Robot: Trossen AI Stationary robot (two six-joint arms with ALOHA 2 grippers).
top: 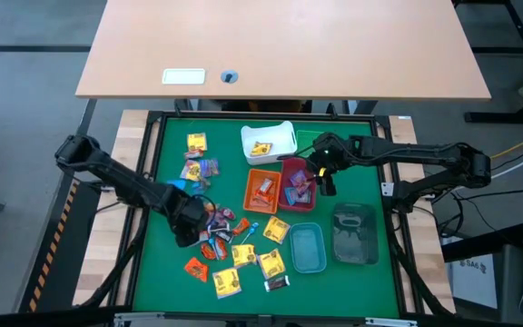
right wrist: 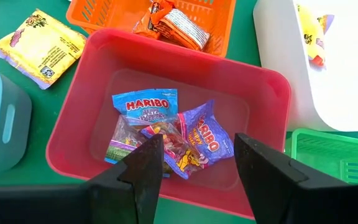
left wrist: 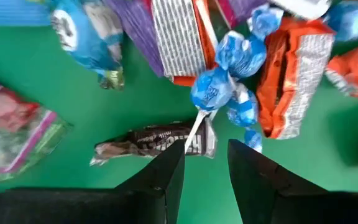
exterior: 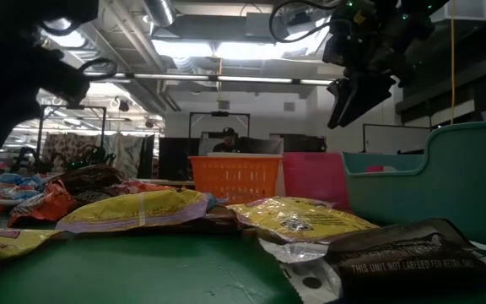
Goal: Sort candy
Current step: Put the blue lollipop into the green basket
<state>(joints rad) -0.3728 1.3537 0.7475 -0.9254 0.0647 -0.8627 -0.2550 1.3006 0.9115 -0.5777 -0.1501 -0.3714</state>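
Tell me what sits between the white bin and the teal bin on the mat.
In the high view, the orange bin and red bin lie between the white bin and the teal bin, plus a yellow candy packet on the green mat.

Candy (top: 230, 245) crowds mat left-centre; bins (top: 284, 177) block middle; mat's (top: 166, 291) edges free.

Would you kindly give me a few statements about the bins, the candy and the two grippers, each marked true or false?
1. The right gripper hangs open above the red bin. True.
2. The red bin is empty. False: it holds Haribo packets.
3. The left gripper sits over the loose candy on the green mat. True.
4. The orange bin stands on the far wooden desk. False: it stands on the green mat beside the red bin.
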